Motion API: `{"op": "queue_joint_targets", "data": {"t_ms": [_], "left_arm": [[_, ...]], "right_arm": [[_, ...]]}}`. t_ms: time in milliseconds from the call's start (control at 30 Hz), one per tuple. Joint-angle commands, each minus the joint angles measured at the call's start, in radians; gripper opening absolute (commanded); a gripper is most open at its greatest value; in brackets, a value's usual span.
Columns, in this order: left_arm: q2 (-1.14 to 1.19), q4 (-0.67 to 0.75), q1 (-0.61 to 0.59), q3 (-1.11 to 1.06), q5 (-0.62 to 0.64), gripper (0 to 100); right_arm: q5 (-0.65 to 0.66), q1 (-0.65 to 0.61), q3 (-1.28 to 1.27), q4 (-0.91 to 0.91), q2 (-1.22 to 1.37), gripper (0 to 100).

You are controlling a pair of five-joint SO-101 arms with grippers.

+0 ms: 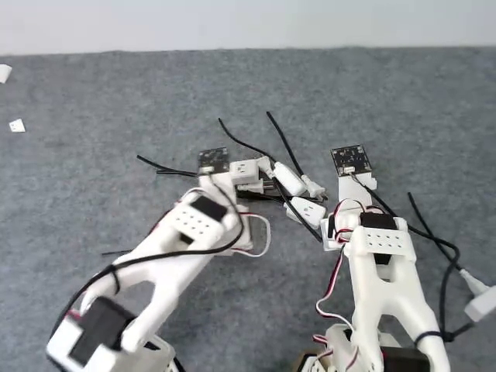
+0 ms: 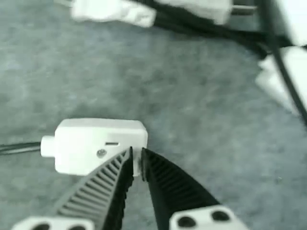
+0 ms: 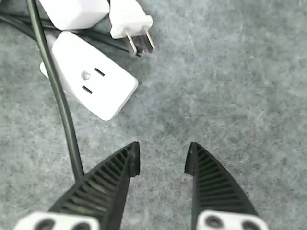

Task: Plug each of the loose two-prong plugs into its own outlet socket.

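In the left wrist view a white outlet socket [image 2: 98, 143] lies on the grey carpet with its cable running off one end. My left gripper [image 2: 137, 155] is shut, its tips at the socket's near corner; whether they pinch it I cannot tell. In the right wrist view my right gripper [image 3: 163, 159] is open over bare carpet. Just beyond it lie a second white socket [image 3: 91, 79], slots facing up, and a loose two-prong plug [image 3: 129, 21]. In the high view the sockets [image 1: 244, 168] [image 1: 306, 209] and plugs [image 1: 312, 186] cluster between the two arms.
Black cables [image 3: 57, 96] cross the cluster and trail across the carpet [image 1: 256, 143]. Another white plug [image 1: 478, 288] lies on its cable at the far right edge. More white plug bodies [image 2: 115, 12] lie beyond the left gripper. Open carpet stretches at the back and the left.
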State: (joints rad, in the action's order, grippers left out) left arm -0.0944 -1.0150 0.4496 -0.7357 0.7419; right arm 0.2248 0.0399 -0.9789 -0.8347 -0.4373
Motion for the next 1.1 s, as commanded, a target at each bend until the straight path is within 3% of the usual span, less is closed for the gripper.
{"op": "queue_joint_targets", "data": {"t_ms": [0,133,333,400,500,700,800,967,1067], "left_arm": [[-0.063,-0.068,-0.064,-0.091,-0.098,2],[-0.126,-0.075,-0.112,-0.136,-0.288,2],[-0.247,-0.071,-0.241,-0.140,-0.973,2],[-0.285,-0.072,-0.281,-0.142,-1.026,2],[-0.328,-0.074,-0.284,-0.156,-0.853,2],[-0.425,-0.068,-0.262,-0.174,-0.163,2],[-0.446,0.008,-0.209,-0.226,0.152,2],[-0.422,0.276,-0.187,-0.361,0.445,2],[-0.394,0.338,-0.209,-0.397,0.539,3]], "right_arm": [[0.011,-0.007,0.003,0.019,-0.001,16.8],[0.012,-0.022,-0.002,0.031,-0.001,16.8],[0.041,-0.025,-0.012,0.039,-0.001,16.5],[0.043,-0.025,-0.012,0.039,-0.001,16.5],[0.043,-0.027,-0.012,0.039,-0.001,16.5],[0.043,-0.027,-0.012,0.039,-0.001,16.6],[0.043,-0.027,-0.012,0.039,-0.001,16.6],[0.043,-0.027,-0.012,0.039,-0.001,16.8],[0.044,-0.028,-0.014,0.039,-0.001,16.8]]}}
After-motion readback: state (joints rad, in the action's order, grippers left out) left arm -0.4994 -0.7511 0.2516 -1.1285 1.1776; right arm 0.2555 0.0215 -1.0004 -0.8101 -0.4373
